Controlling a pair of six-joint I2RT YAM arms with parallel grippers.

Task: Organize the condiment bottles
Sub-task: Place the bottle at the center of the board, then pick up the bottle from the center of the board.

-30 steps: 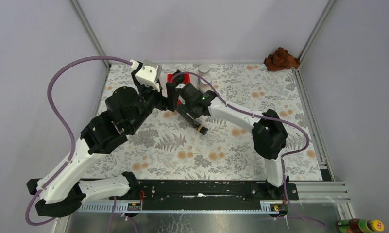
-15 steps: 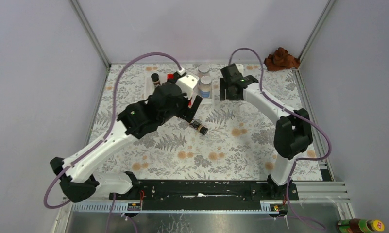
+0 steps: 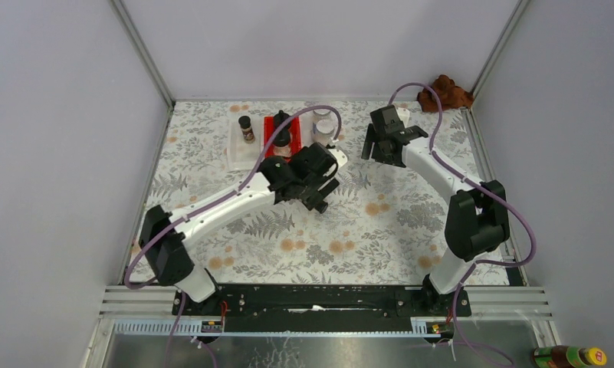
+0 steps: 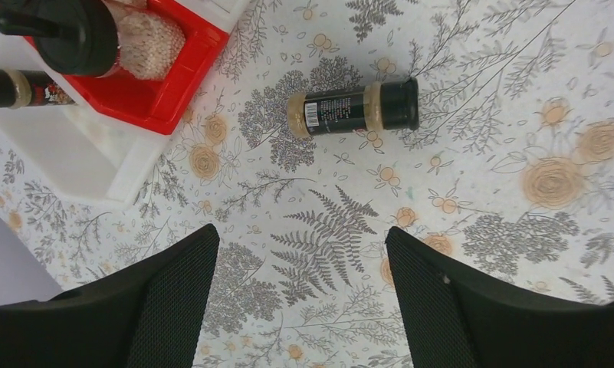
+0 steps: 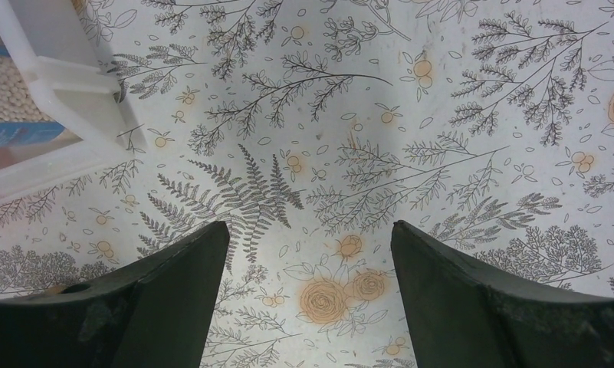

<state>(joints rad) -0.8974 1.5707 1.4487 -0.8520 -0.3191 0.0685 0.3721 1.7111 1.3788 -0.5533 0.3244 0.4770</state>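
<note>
A slim dark-brown bottle with a black cap lies on its side on the floral mat. My left gripper is open and empty above the mat, just short of it. In the top view my left gripper hides most of that bottle. A second dark-brown bottle stands in the white tray. Two clear jars with black domed caps stand in the red tray. A silver-lidded jar stands in another white tray. My right gripper is open and empty, to the right of that tray.
A brown crumpled lump lies at the back right corner. A brown yellow-capped bottle lies outside the enclosure at the bottom right. Grey walls stand on three sides of the mat.
My left arm has swung from over the trays to the right and now hangs above the lying bottle. My right arm has pulled back from the middle to the back right.
</note>
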